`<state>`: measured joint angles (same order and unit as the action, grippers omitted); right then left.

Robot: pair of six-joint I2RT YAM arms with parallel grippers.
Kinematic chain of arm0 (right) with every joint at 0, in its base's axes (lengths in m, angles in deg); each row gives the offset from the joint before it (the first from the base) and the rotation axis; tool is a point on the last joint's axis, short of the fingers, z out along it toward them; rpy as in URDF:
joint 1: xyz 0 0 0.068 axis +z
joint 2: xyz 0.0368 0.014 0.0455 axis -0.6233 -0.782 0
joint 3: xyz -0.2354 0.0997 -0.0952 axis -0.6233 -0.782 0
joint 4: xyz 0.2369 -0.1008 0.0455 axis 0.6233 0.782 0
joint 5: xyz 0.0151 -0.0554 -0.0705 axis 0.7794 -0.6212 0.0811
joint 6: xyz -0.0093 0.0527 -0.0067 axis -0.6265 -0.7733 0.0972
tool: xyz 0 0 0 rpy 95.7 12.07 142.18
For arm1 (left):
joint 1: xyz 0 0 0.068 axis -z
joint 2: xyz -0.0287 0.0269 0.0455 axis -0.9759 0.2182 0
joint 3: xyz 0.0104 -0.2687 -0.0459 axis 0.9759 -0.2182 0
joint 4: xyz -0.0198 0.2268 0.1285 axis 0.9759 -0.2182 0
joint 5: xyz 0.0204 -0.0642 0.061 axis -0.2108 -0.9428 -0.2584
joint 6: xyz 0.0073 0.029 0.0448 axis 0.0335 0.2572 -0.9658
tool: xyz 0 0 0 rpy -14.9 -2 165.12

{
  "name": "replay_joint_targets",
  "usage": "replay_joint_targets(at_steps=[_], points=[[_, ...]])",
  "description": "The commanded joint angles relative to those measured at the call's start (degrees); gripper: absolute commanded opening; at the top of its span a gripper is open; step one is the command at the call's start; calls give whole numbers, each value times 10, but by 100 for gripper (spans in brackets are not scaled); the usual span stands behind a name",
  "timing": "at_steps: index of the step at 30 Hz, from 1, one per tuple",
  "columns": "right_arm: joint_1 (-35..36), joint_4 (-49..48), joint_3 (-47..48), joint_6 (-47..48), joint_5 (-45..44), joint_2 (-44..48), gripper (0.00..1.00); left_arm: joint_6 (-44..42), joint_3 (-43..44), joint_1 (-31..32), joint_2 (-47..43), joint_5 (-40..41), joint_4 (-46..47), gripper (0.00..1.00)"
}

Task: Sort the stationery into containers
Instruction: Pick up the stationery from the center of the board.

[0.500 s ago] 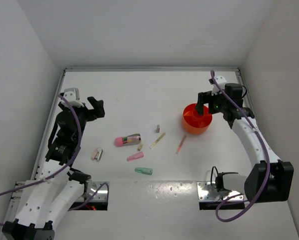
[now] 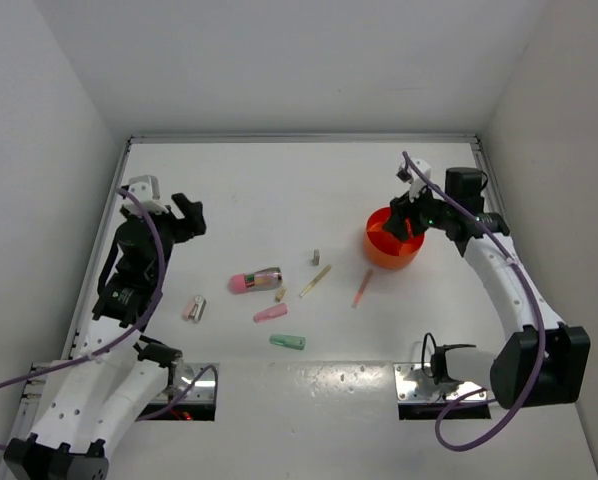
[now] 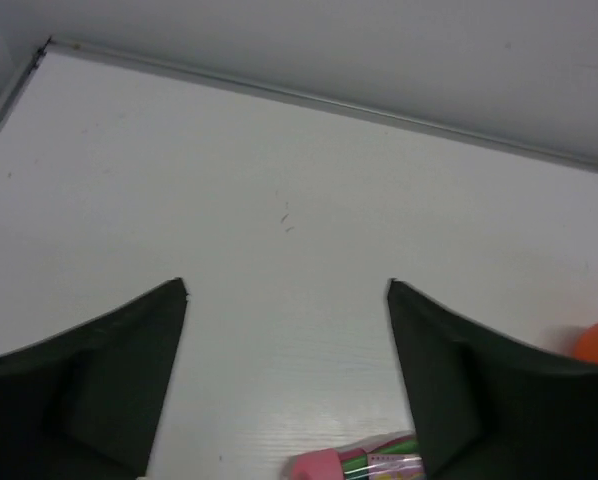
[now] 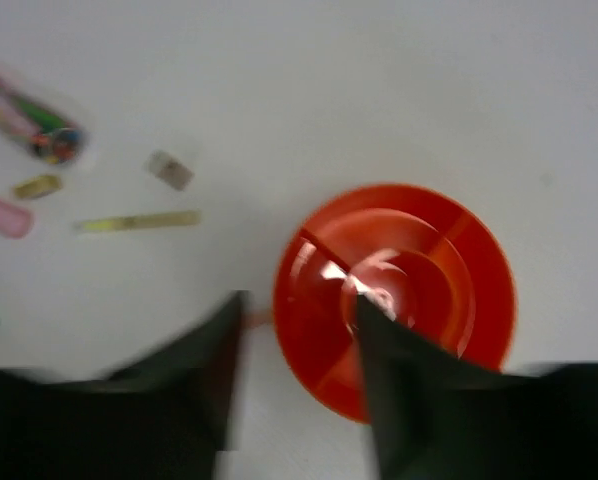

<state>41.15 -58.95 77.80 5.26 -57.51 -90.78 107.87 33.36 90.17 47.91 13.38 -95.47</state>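
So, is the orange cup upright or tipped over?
Upright: the orange cup shows its round open mouth and inner dividers from above in both views.

From my feed I count eight loose pieces plus one cup (image 2: 389,256). Breakdown: one tube (image 2: 255,280), two markers (pink marker (image 2: 270,314), green marker (image 2: 287,342)), two sticks (yellow stick (image 2: 315,281), pink stick (image 2: 362,287)), and three tiny bits (grey bit (image 2: 316,257), beige bit (image 2: 280,294), whitish bit (image 2: 194,308)). The whitish one looks half pink on my end, still counting it as a bit.
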Motion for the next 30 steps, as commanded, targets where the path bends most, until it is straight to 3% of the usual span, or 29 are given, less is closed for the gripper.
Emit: replay_joint_targets(at_steps=[1, 3, 4, 6, 7, 11, 12, 13, 14, 16, 17, 18, 19, 20, 21, 24, 30], points=[[31, 5, 65, 75, 201, -28, 4, 43, 8, 2, 13, 117, -33, 100], [95, 37, 118, 87, 210, -94, 0, 67, 32, 2, 25, 220, -59, 100], [120, 52, 170, 97, 202, -118, 24, 75, 37, 2, 31, 245, -70, 100], [200, 100, 218, 143, 179, -163, 90, 98, 44, 2, 36, 288, -92, 100], [230, 100, 252, 144, 158, -204, 100, 104, 44, 2, 36, 300, -92, 100], [373, 83, 290, 194, 65, -287, 100, 123, 51, 2, 0, 367, -112, 100], [373, 70, 291, 194, 65, -300, 99, 123, 51, -3, -7, 367, -112, 100], [404, 49, 291, 194, 46, -311, 92, 131, 51, -3, -16, 391, -117, 100], [418, 32, 291, 206, 37, -320, 73, 131, 51, -3, -23, 401, -117, 100], [458, -2, 305, 214, 2, -352, 46, 136, 51, -3, -37, 414, -117, 94], [471, -7, 319, 214, -13, -366, 15, 136, 45, -3, -49, 420, -117, 90], [481, 10, 360, 220, -29, -400, 14, 136, 45, -3, -55, 420, -117, 90], [491, 24, 384, 220, -38, -421, 21, 136, 45, -3, -62, 426, -117, 90], [511, 41, 411, 220, -66, -442, 35, 136, 45, -3, -70, 433, -117, 90], [522, 90, 468, 220, -77, -464, 59, 141, 45, -3, -70, 433, -117, 90], [557, 167, 563, 220, -133, -547, 67, 141, 45, -3, -84, 439, -122, 90], [595, 202, 620, 220, -231, -607, 71, 152, 45, -3, -112, 462, -128, 93]])
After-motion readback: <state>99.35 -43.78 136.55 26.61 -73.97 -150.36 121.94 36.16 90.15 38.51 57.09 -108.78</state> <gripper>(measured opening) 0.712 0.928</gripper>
